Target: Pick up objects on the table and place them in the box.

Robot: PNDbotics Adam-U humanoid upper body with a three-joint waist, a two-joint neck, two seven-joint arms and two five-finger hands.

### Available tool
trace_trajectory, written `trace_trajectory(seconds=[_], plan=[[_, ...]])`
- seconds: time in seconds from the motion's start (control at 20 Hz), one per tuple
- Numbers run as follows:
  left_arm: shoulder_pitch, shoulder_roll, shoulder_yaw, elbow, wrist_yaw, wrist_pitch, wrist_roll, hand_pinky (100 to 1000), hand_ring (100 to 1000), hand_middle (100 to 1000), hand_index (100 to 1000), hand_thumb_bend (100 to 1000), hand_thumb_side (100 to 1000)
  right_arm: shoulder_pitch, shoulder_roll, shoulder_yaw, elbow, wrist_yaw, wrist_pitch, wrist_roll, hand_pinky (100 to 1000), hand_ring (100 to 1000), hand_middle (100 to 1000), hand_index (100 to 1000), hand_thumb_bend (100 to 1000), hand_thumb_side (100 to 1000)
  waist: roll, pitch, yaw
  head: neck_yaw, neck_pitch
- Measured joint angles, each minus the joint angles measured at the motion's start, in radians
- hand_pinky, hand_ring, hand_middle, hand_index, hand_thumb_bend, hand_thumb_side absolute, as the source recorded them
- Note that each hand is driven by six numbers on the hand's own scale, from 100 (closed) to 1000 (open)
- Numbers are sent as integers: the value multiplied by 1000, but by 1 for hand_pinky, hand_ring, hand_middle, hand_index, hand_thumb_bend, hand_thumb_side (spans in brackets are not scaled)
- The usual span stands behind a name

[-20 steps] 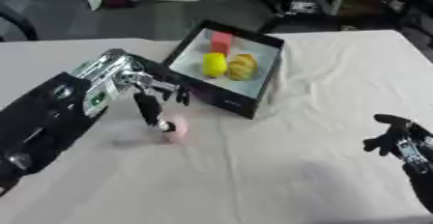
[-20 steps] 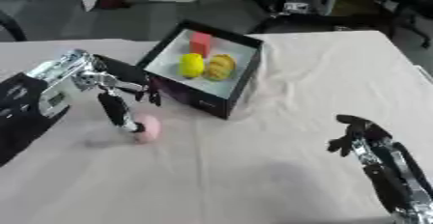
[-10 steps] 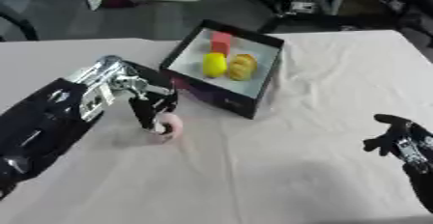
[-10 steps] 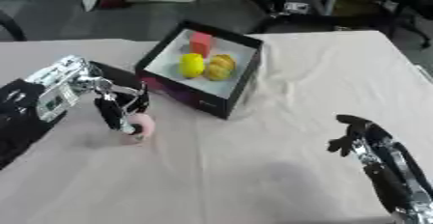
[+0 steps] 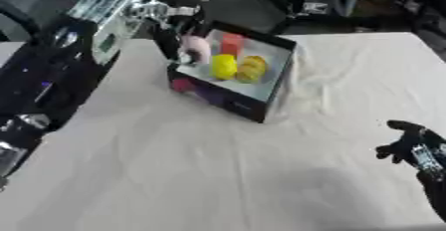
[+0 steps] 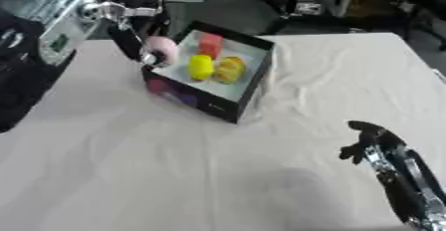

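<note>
Left hand point(image 5: 174, 23): fingers curled round pink object point(image 5: 197, 49), carried above left rim of box point(image 5: 228, 101). Object not yet inside; box interior lies just right of hand. Short rightward shift needed before release, by judgement. Box holds red block point(image 5: 231, 43), yellow item point(image 5: 223, 66), orange-yellow item point(image 5: 251, 68). Right hand point(image 5: 407, 145): idle, near right, fingers relaxed, well apart from box. Left hand far nearer.

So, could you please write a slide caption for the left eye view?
Left hand holds a pink round object over the black box's near-left edge.
</note>
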Motion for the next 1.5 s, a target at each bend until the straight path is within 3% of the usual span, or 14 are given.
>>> trace_trajectory(seconds=[0.15, 0.25, 0.3, 0.35, 0.4, 0.5, 0.6, 0.7, 0.95, 1.0, 1.25, 1.4, 1.5], plan=[[2, -105, 77, 137, -159, 45, 156, 521, 386, 443, 613, 233, 278, -1, 2, 6, 2, -2, 2, 3, 691, 516, 325, 783, 100, 715, -8, 0, -10, 16, 0], [8, -159, 117, 197, -232, 80, 274, 608, 478, 535, 711, 307, 454, -6, 2, 9, 3, -5, 4, 7, 691, 517, 325, 783, 100, 715, -9, 0, -14, 25, 0], [11, -179, 130, 218, -259, 96, 333, 660, 555, 627, 791, 435, 650, -9, 3, 11, 3, -6, 4, 9, 691, 516, 325, 782, 100, 712, -9, 0, -17, 28, 0], [13, -193, 138, 233, -275, 108, 383, 691, 609, 690, 836, 508, 762, -10, 3, 12, 3, -7, 5, 10, 691, 516, 325, 782, 100, 710, -9, 0, -17, 29, 0], [14, -201, 142, 244, -283, 116, 426, 713, 653, 740, 868, 532, 855, -10, 3, 12, 3, -9, 5, 11, 692, 516, 324, 782, 100, 709, -9, 0, -17, 30, 0], [14, -204, 144, 255, -279, 126, 487, 744, 729, 809, 898, 497, 947, -10, 3, 12, 3, -10, 5, 11, 692, 516, 325, 782, 100, 702, -9, 0, -15, 30, 0], [15, -188, 143, 246, -245, 131, 522, 741, 730, 818, 904, 450, 958, -10, 3, 11, 3, -10, 5, 11, 691, 516, 324, 782, 100, 703, -9, 0, -11, 26, 0], [27, -144, 136, 200, -173, 133, 538, 724, 694, 789, 893, 346, 895, -10, 3, 9, 3, -10, 6, 10, 691, 516, 324, 782, 100, 703, -9, 0, -6, 21, 0], [161, 72, 128, -101, 150, 169, 557, 690, 617, 702, 846, 141, 794, -10, 3, 3, 3, -9, 6, 4, 691, 515, 324, 782, 100, 715, -9, 0, 10, 11, 0], [209, 120, 136, -179, 219, 182, 562, 680, 603, 677, 834, 100, 776, -10, 3, 2, 3, -9, 6, 3, 691, 516, 325, 782, 100, 716, -9, 0, 13, 11, 0], [552, 286, 254, -538, 533, 247, 652, 640, 568, 627, 823, 100, 804, -9, 4, -6, 3, 0, 7, -6, 692, 516, 327, 782, 100, 735, -9, 1, 39, 11, 0], [751, 293, 335, -662, 671, 276, 740, 631, 560, 616, 816, 100, 831, -9, 11, -8, 3, 5, 8, -12, 692, 517, 328, 782, 100, 753, -9, 1, 52, 20, 0], [844, 260, 372, -707, 733, 285, 793, 624, 552, 603, 810, 100, 844, -9, 13, -8, 3, 8, 10, -14, 692, 517, 328, 783, 100, 758, -9, 1, 54, 28, 0]])
